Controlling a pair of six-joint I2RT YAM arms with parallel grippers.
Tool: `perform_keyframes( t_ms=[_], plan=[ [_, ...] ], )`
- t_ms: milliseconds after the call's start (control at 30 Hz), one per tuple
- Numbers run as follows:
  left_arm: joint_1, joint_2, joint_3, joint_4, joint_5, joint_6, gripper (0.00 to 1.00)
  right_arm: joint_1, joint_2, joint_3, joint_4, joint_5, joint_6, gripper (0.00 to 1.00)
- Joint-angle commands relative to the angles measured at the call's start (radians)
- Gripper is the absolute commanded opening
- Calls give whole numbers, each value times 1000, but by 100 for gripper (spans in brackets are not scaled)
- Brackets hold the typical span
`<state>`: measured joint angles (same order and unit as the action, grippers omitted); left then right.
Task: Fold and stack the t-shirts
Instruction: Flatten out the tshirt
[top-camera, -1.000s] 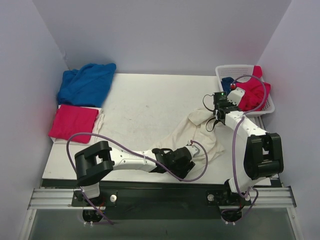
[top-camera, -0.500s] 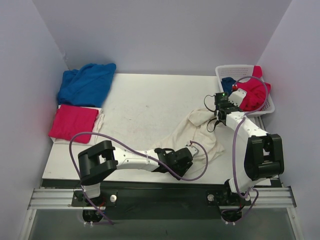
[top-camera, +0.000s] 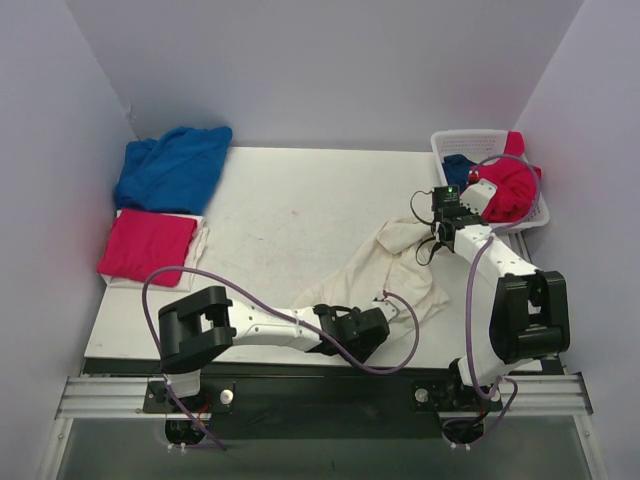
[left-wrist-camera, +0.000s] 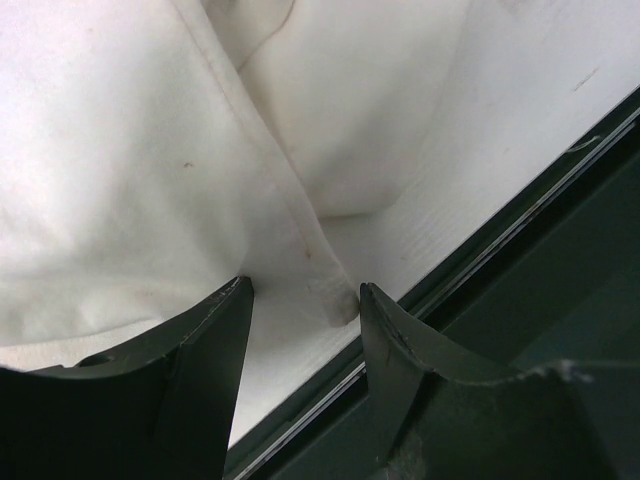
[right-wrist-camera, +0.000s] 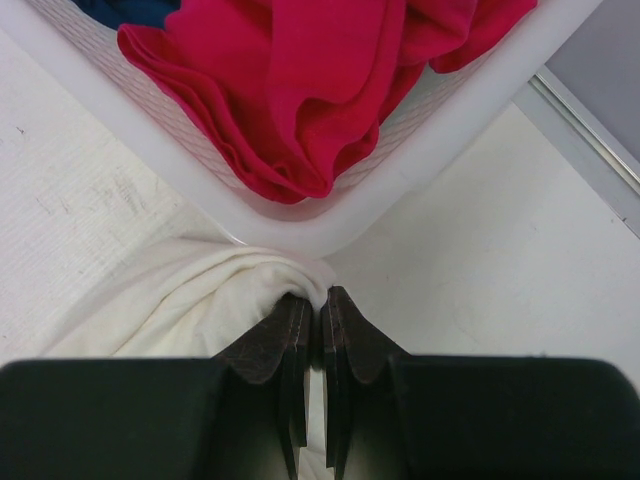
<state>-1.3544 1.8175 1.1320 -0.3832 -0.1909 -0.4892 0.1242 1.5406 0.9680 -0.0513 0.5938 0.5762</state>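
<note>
White table (top-camera: 290, 210), pale walls on three sides. Cream t-shirt (top-camera: 400, 262) lies crumpled right of centre, reaching the front edge. Left gripper (left-wrist-camera: 305, 292): jaws apart, straddling the shirt's hem corner at the table's near edge, not clamped. Right gripper (right-wrist-camera: 315, 305): pinched closed on a shirt fold, just beside the white basket (right-wrist-camera: 470, 95) holding red and blue garments. Far left: blue heap (top-camera: 172, 167), folded red shirt (top-camera: 148, 243).
</note>
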Motion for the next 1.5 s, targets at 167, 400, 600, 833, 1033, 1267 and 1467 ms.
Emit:
perform_keyframes(
  t_ms=[167,400,600,833,1033,1267,1467],
  plan=[
    [-43,62,77,-149,-136,-9,58,-8,-36,-8,-18,18,17,0],
    [-49,107,98,-180,-145,-20,57,-14,-36,-11,-19,20,19,0],
    [-51,98,60,-206,-179,-68,13,-15,-42,-15,-18,17,19,0],
    [-45,-7,64,-299,-326,-169,0,-12,-75,-3,-41,-6,19,0],
    [53,-215,55,-394,-533,-288,0,-3,-172,18,-84,-23,-25,0],
    [349,-553,34,-264,-656,-241,0,2,-367,101,-156,-78,-94,0],
    [604,-695,225,-168,-732,-48,0,2,-485,292,-235,-144,-165,0]
  ],
)
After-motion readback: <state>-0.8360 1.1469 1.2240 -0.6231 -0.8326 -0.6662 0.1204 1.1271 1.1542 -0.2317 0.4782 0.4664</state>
